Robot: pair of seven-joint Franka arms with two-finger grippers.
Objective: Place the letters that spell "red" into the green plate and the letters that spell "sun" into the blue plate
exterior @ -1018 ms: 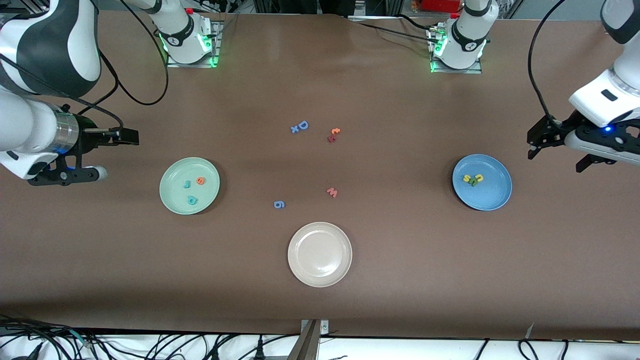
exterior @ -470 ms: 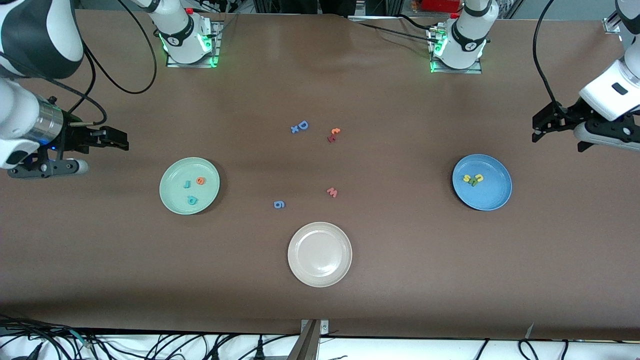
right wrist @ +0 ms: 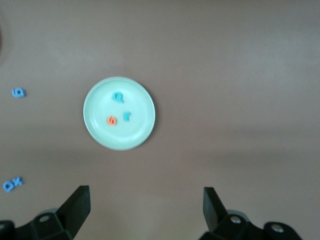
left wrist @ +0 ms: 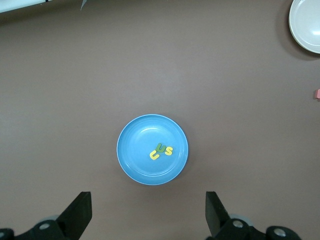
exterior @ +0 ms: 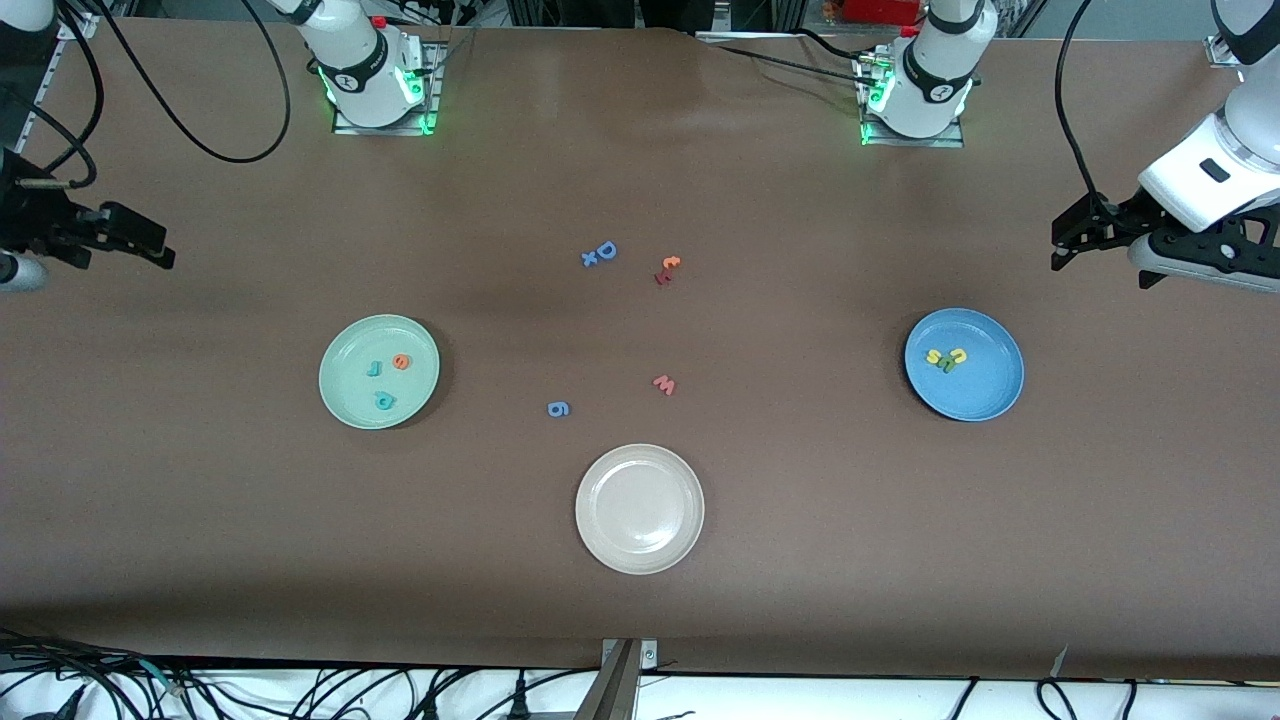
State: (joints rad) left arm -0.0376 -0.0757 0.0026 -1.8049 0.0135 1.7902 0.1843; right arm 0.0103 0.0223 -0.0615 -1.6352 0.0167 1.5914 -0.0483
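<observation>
The left wrist view looked straight down on the brown tabletop (left wrist: 75,75). The blue plate (left wrist: 135,160) lay on it, holding three small letters clustered together and touching: a yellow "s" (left wrist: 169,150), a dark green u/n shape (left wrist: 160,148) and a yellow u/n shape (left wrist: 154,155). The left tool (left wrist: 148,215) hung above the tabletop near the plate, fingers (left wrist: 80,212) spread wide, holding nothing. A beige-white plate (left wrist: 306,25) showed partly at the frame's corner, and a pink-red bit (left wrist: 317,93) at the edge.

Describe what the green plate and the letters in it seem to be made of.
Green plate: probably plastic or glazed ceramic, with a smooth, faintly glossy rim.
Letters: likely foam, with matte, flat color and soft cut edges, though they are too small to be sure.
</observation>
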